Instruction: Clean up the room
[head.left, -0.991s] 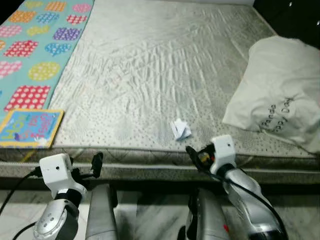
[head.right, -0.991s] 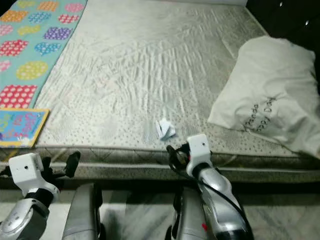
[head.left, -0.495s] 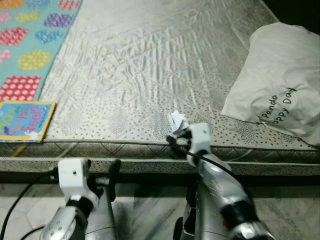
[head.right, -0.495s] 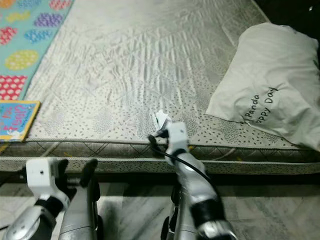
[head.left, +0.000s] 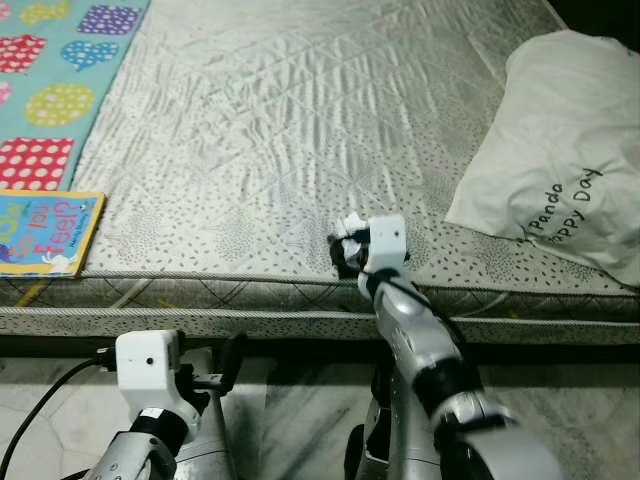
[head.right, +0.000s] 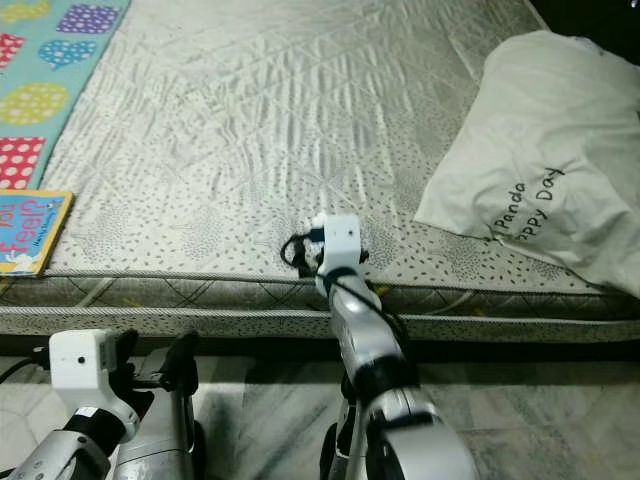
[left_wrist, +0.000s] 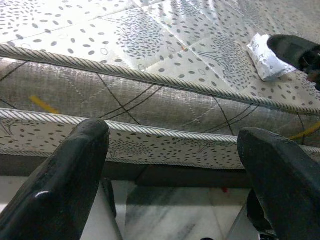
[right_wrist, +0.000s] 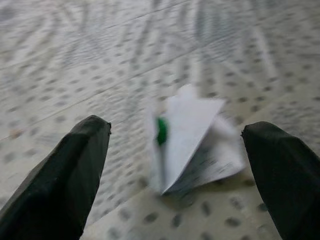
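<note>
The crumpled paper scrap (right_wrist: 192, 142) lies on the bed (head.left: 300, 120) near its front edge, directly ahead of the right hand (right_wrist: 185, 165) and between its two black fingers (right_wrist: 65, 170), which are spread wide and touch nothing. The left hand (left_wrist: 175, 165) is held in front of the bed's front edge, well apart from the scrap, its fingers also spread and empty.

White crumpled paper (right_wrist: 192, 145) (green mark) on grey dotted mattress (head.left: 300, 120)
</note>
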